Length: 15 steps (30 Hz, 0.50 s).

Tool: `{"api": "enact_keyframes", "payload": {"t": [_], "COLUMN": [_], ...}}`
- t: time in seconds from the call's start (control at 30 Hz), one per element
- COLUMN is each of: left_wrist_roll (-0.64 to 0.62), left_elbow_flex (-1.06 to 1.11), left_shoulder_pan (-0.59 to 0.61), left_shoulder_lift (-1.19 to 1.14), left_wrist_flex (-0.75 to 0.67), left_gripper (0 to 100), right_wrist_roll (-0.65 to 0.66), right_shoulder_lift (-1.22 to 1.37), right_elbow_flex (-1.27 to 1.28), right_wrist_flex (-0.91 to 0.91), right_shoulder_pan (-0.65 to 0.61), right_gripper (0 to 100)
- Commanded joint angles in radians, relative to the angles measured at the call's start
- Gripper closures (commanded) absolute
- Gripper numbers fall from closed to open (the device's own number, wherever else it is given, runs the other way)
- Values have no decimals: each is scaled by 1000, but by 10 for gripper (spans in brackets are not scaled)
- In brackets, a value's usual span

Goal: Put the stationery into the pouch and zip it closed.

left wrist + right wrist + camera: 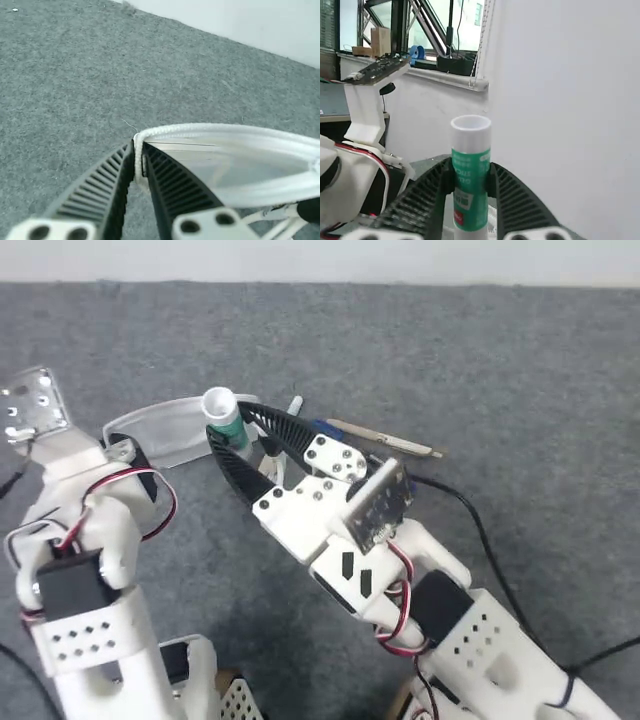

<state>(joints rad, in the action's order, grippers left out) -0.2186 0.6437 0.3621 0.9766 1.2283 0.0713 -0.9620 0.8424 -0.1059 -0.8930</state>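
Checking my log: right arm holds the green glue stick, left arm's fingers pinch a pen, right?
No. The left wrist view shows the left gripper pinching the pouch rim, not a pen. The right gripper does hold the glue stick.

The table (500,360) is covered in grey, carpet-like felt that runs to a pale wall at the far edge. A white, translucent pouch (165,435) sits on it left of centre. Just right of the pouch, partly hidden behind an arm, lie a white marker (294,403), a blue pen (326,427) and a beige pen (390,441), close together. A black cable (485,535) trails over the felt on the right, toward the near edge.
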Motion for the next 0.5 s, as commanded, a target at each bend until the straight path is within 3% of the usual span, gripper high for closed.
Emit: {"api": "enact_keyframes", "payload": {"t": [0.0, 0.47], "left_wrist_roll": [3, 3], "left_elbow_flex": [16, 18], "left_shoulder_pan": [-3, -3], "left_shoulder_lift": [-15, -15], "left_wrist_flex": [0, 5], "left_gripper": [989, 989], "right_wrist_roll": [-8, 0], "right_shoulder_lift": [-24, 337], "right_elbow_flex": [77, 120], "right_wrist_flex": [232, 762], "right_shoulder_pan": [-7, -7], "right_gripper": [992, 992]}}
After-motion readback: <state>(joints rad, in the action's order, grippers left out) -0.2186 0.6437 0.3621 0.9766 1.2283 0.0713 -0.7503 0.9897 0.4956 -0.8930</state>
